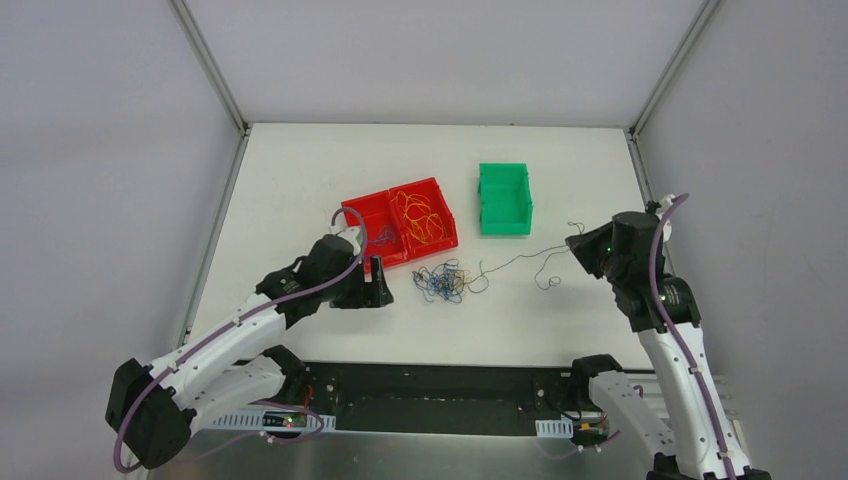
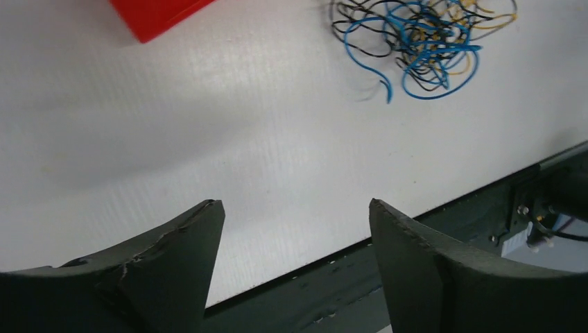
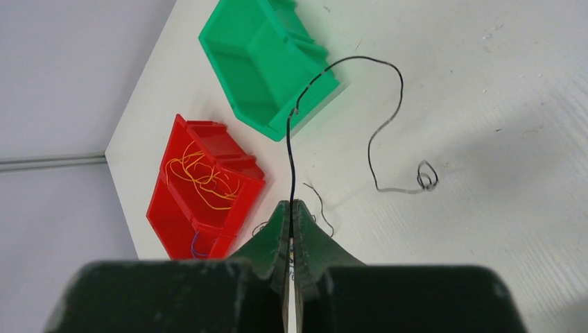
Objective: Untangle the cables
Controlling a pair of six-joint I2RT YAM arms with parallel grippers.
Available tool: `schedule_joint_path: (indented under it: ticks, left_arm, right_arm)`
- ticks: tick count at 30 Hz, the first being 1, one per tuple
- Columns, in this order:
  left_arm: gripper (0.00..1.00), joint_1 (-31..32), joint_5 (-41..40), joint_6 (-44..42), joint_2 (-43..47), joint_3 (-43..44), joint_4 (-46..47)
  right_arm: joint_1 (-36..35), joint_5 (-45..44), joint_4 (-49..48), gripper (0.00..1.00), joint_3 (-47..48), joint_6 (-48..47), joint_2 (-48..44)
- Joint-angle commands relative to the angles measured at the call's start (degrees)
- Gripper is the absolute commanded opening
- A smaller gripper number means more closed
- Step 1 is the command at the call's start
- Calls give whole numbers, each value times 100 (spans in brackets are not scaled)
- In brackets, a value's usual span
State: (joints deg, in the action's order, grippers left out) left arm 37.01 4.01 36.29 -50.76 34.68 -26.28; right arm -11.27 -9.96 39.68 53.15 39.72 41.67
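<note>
My left claw [image 1: 378,285] [image 2: 295,205] hung over the white table [image 1: 300,180] with its two fingers well apart and nothing between them. It sat just off the near corner of the red bin [image 1: 395,262] [image 2: 156,14], close to the table's front edge.

The tangle of cables [image 1: 445,282] [image 2: 423,48] lay on the table to the right of that claw, apart from it. It was a loose knot of blue, black and yellow strands, near the red bin's front wall.

My right claw [image 1: 575,243] [image 3: 291,205] was pressed together on a single black cable [image 1: 522,256] [image 3: 289,159]. The strand ran straight out from between the fingertips. In the right wrist view it crossed in front of a corner of the green bin [image 1: 481,195] [image 3: 263,62], arched over, and ended in a small curl on the table. From above, it stretched leftward from the claw toward the tangle. I could not tell whether its far end was caught in the knot.

The red bin [image 3: 173,208] had two compartments. Orange-yellow cables [image 1: 420,215] [image 3: 204,177] lay curled in one, and a few blue-purple cables [image 1: 382,238] [image 3: 196,243] showed in the other. The green bin stood to the right of the red one, apart from it.
</note>
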Motion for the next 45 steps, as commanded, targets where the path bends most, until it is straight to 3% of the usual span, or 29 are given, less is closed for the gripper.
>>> schedule_joint_path:
  ticks: [1, 3, 13, 18, 21, 23, 24, 29, 33, 38, 42, 45]
  left_arm:
    - [82, -34, 1036, -345, -236, 27, 1091]
    - [84, 16, 1068, -483, -535, 149, 1568]
    - [85, 742, 649, -647, -2727, 1630, 1614]
    - [80, 1027, 467, -593, -3631, 2077, 1516]
    - [57, 1081, 210, -455, -4087, 2277, 1258]
    - [16, 1084, -91, -354, -4249, 2370, 972]
    - [0, 1082, -276, -299, -4241, 2356, 862]
    - [0, 863, -838, -233, -3548, 1959, 536]
    - [0, 91, -614, -263, -2744, 1426, 3]
    - [0, -807, -707, 59, -975, 511, -463]
    - [0, -1191, -980, 498, 224, 64, -861]
    - [0, -1284, -867, 671, 589, -58, -844]
  right_arm:
    - [26, 587, -50, 0, 196, -184, 204]
    - [24, 716, -114, 0, 99, -175, 245]
    - [24, 917, -226, 0, -79, -66, 153]
    - [27, 910, -233, 0, -106, -41, 110]
    - [28, 902, -210, 0, -73, -77, 92]
    - [29, 872, -180, 0, -39, -108, 79]
    - [36, 830, -153, 0, -20, -132, 74]
    - [64, 238, 322, 0, 237, -379, 94]
    - [194, -838, 938, 0, 649, -572, 216]
    - [522, -2237, 1438, 0, 868, -239, 246]
    - [689, -2177, 1281, 0, 750, -210, 196]
    - [701, -938, 824, 0, 572, -617, 264]
